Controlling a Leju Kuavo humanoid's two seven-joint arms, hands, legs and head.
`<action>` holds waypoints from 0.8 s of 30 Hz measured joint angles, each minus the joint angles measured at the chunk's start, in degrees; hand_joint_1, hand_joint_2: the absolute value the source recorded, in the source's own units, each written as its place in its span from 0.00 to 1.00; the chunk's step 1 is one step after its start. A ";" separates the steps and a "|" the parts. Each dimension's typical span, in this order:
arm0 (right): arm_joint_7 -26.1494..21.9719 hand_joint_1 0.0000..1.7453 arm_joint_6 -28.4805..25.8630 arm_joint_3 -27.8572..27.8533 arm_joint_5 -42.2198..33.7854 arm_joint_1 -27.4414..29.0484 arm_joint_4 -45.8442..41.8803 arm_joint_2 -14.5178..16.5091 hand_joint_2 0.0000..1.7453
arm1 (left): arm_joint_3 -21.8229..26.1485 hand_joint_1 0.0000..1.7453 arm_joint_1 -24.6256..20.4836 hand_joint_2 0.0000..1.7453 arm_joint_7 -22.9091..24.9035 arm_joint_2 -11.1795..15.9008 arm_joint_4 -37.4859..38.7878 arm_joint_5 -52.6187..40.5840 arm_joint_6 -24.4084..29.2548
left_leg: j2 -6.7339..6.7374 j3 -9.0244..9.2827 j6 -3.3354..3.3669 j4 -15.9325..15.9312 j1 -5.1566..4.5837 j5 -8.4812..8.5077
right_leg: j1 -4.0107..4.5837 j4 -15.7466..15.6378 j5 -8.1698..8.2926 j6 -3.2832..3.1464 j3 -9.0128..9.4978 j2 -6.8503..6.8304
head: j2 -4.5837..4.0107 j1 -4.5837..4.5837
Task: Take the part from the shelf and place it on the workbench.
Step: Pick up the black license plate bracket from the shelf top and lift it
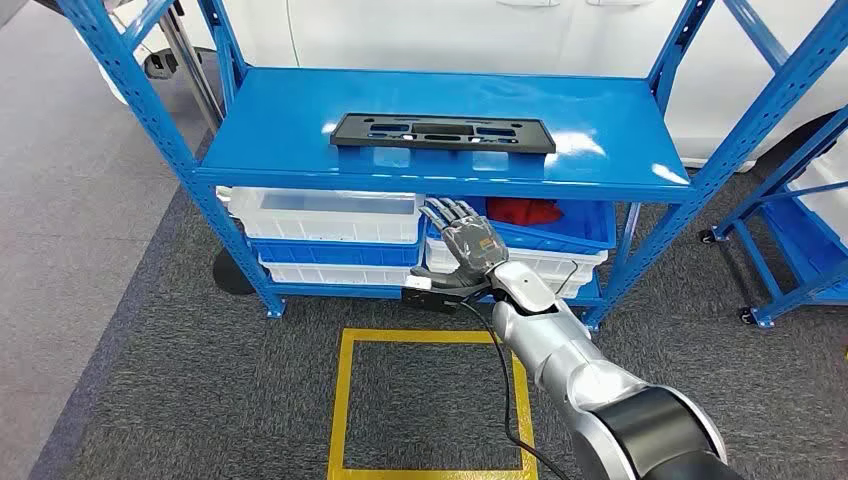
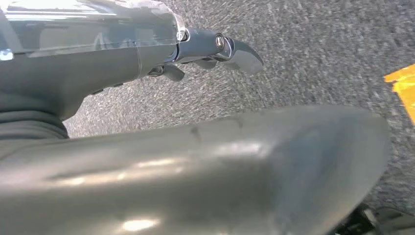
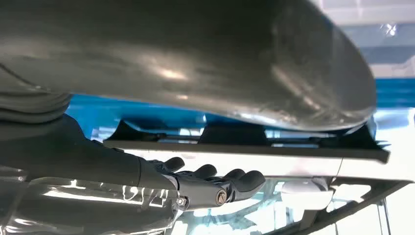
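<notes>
A flat black plastic part [image 1: 442,131] with several slots lies on the top blue shelf board [image 1: 300,120], near its middle. My right hand [image 1: 467,248] is raised in front of the shelf, below the front edge of that board, fingers stretched out and holding nothing. The right wrist view looks along the hand's fingers [image 3: 215,182] toward the part [image 3: 235,134], seen edge-on above them. My left hand [image 2: 215,49] hangs over grey carpet, its fingers apart with nothing in them.
The blue rack [image 1: 150,110] has white and blue bins [image 1: 330,215] on its lower levels, one holding something red [image 1: 525,212]. A yellow taped square [image 1: 430,400] marks the carpet in front. Another blue rack [image 1: 790,230] stands at the right.
</notes>
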 joint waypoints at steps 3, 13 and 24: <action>0.00 0.00 0.01 0.42 -0.38 -0.30 -0.03 0.01 0.00 | 0.00 0.00 -0.07 0.00 0.00 0.00 0.00 0.04 0.00 | 0.06 -3.93 -0.49 7.16 0.17 -1.81 | -0.02 -0.06 -0.67 -0.55 0.81 -0.02 | 0.00 -0.01; 0.18 0.00 -0.03 1.26 -1.16 0.14 -0.03 0.01 0.00 | 0.00 0.00 0.24 0.00 -0.08 0.09 0.02 -0.17 -0.04 | 0.14 -6.28 0.83 -1.32 -0.31 5.61 | 0.24 0.12 -4.38 0.72 4.72 0.22 | 0.00 0.00; 0.89 0.00 -0.05 2.46 -2.79 0.57 -0.15 -0.21 0.00 | -0.02 0.00 0.27 0.00 -0.13 0.15 0.02 -0.17 -0.04 | -0.05 -1.99 2.19 -2.00 0.06 2.94 | -0.44 10.66 -4.30 2.51 -4.45 0.12 | 0.00 0.00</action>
